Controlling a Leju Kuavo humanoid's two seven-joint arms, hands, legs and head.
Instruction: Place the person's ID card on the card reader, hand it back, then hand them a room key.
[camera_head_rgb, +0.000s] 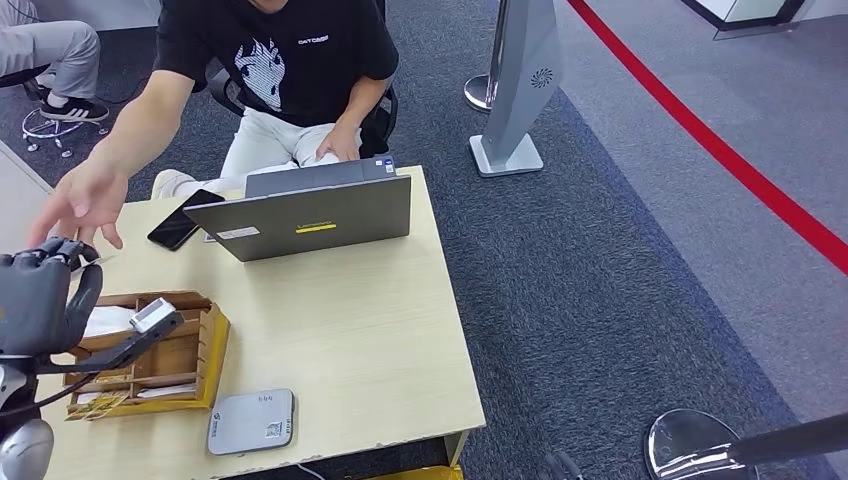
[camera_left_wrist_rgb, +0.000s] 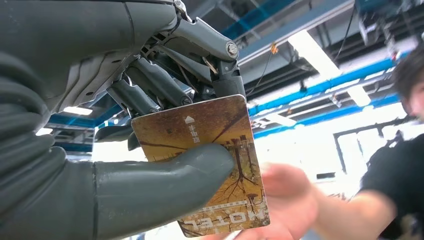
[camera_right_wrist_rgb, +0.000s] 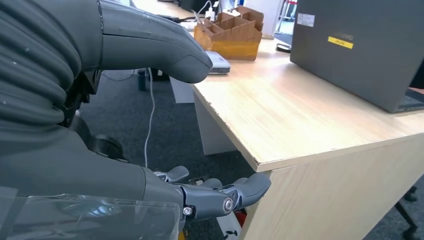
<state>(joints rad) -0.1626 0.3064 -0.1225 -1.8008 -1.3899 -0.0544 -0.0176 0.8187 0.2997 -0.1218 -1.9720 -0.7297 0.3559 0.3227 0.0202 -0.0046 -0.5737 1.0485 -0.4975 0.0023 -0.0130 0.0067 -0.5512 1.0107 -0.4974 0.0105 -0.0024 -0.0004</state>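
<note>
My left hand (camera_head_rgb: 40, 295) is raised at the table's far left edge. In the left wrist view it (camera_left_wrist_rgb: 165, 125) pinches a brown-and-gold room key card (camera_left_wrist_rgb: 225, 155) marked HOTEL between thumb and fingers. The person's open hand (camera_head_rgb: 85, 200) reaches toward it and hangs just beyond the card, blurred (camera_left_wrist_rgb: 290, 200); I cannot tell whether it touches. The grey card reader (camera_head_rgb: 252, 422) lies at the table's near edge with nothing on it. My right hand (camera_right_wrist_rgb: 125, 180) hangs low beside the table's side edge, fingers apart, holding nothing.
A wooden compartment box (camera_head_rgb: 195, 365) with cards stands left of the reader. A grey laptop (camera_head_rgb: 320, 215) and a black phone (camera_head_rgb: 180, 225) lie at the far side, before the seated person (camera_head_rgb: 290, 60). A stanchion base (camera_head_rgb: 690, 445) stands on the carpet at right.
</note>
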